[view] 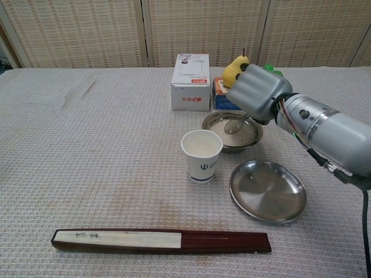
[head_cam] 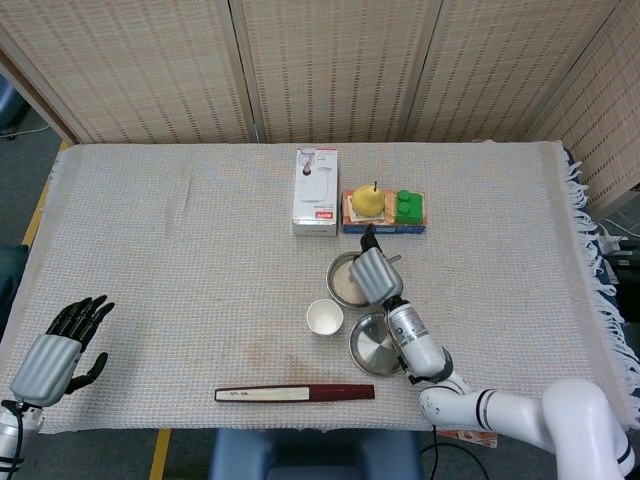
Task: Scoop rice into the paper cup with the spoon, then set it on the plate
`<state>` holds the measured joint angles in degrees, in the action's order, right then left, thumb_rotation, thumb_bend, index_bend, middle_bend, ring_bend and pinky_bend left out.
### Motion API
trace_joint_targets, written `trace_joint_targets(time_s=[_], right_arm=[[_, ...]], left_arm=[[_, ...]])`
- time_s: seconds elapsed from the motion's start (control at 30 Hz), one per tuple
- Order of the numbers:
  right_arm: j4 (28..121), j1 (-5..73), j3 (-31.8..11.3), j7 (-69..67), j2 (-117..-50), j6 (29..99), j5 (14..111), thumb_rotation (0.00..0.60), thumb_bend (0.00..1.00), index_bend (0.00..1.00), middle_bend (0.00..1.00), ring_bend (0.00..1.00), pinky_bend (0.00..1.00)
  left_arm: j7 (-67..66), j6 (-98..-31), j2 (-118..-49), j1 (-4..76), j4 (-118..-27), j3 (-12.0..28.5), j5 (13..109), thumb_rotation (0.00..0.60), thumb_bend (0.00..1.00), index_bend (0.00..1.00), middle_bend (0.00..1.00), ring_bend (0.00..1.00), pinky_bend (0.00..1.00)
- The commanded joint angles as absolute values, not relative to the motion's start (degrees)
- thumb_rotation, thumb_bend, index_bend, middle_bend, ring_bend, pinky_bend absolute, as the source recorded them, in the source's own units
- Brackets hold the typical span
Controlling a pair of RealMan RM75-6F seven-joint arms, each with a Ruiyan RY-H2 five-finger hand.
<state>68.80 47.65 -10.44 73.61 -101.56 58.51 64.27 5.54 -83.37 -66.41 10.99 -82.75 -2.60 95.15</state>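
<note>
My right hand (view: 259,92) (head_cam: 372,274) hangs over the steel rice bowl (view: 215,123) (head_cam: 340,272) and holds a metal spoon (view: 233,125), whose tip dips into the rice. Just left of and in front of the bowl, a white paper cup (view: 202,154) (head_cam: 324,317) stands upright and looks empty. In front of the bowl on the right lies the empty steel plate (view: 267,190) (head_cam: 374,346). At the table's near left corner my left hand (head_cam: 58,349) is open and holds nothing; the chest view does not show it.
Behind the bowl stand a white box (view: 191,81), a yellow pear (view: 233,68) on a blue box, and a green block (head_cam: 409,205). A dark folded fan (view: 160,240) lies along the front edge. A woven cloth covers the table.
</note>
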Motion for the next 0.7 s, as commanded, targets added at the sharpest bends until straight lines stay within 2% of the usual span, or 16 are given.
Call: trace_joint_targets(time_s=[0.03,0.33,0.7], right_arm=[[68.07,48.09,-9.56,74.18,-102.1,58.15,64.0,0.6,0.36,0.93,0.57,0.23,0.15],[68.64,48.24,-9.1,69.98,-102.3,57.65,63.3,0.6,0.36,0.93,0.57,0.23,0.15],[70.09,47.56,-10.66,62.22,-101.84,57.23,60.06,0.6,0.36,0.93,0.57,0.23,0.15]], left_arm=[[5.6,-83.19,-66.43,11.06,-82.68,-2.54,95.01,0.6,0.45,0.0,0.0,0.0,0.11],[5.39,-82.79,-66.59,11.22,-82.47,-2.43,94.77,0.6,0.45,0.0,0.0,0.0,0.1],[5.45,-83.17,-66.52,11.12,-82.59,-2.59,95.22,0.6,0.45,0.0,0.0,0.0,0.11]])
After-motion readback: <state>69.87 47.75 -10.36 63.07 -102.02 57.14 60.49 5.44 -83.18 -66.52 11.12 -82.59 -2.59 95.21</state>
